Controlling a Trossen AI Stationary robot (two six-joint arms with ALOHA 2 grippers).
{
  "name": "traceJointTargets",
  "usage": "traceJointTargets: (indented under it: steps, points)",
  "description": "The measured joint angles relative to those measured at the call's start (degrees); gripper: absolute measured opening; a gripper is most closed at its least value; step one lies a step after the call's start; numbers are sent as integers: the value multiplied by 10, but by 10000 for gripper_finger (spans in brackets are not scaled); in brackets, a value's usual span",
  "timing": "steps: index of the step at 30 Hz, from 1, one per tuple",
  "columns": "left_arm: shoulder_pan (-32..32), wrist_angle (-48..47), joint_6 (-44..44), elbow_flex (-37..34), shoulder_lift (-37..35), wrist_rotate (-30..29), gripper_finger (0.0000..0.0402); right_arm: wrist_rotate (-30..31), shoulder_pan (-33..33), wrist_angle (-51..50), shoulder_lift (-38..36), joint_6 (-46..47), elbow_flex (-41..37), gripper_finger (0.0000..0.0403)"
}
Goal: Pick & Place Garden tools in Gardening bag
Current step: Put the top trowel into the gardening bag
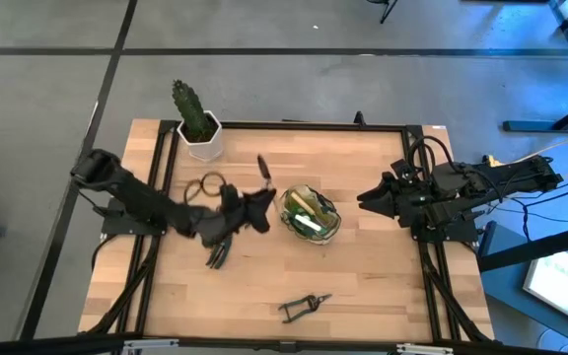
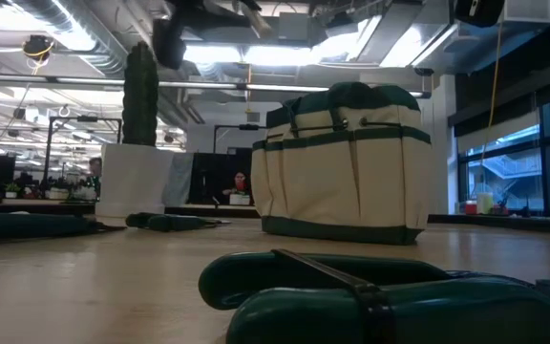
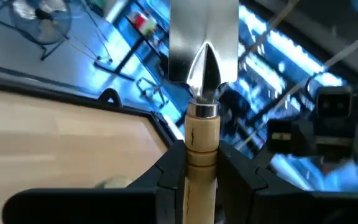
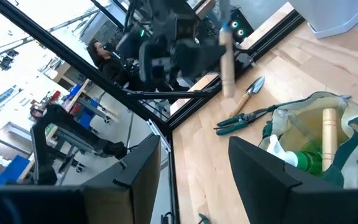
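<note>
Wooden slatted table (image 1: 363, 266), open workshop beyond. Your left gripper (image 3: 202, 163) is clamped on a wooden-handled trowel (image 3: 202, 74): handle between the fingers (image 3: 169, 180), silver blade pointing upward, crosswise to them. The gardening bag (image 1: 310, 213) lies between your grippers, mouth up, a wooden handle and green bottle already inside. Your right gripper (image 4: 194, 155) waits on the bag's far side, fingers apart, empty. Left arm is nearer and carries the load. Shears (image 1: 304, 307) lie unplaced on the table.

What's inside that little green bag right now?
The gardening bag holds a wooden tool handle and a green spray bottle; anything beneath them is hidden.
</note>
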Motion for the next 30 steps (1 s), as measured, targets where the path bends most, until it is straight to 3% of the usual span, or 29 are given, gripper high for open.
traceJointTargets:
  steps: [6,17,22,27,30]
  points:
    - [-72,24,44,51,81,-95,61,-25,0,0,0,1,0,193]
    - [-93,23,110,95,148,-109,61,-6,0,32,0,-28,0,193]
    - [-115,22,136,105,204,-228,61,21,0,30,0,-101,0,193]
    - [-94,23,112,104,283,-217,61,22,0,26,0,-154,0,193]
    - [-68,42,97,104,313,-175,61,18,0,25,0,-193,0,193]
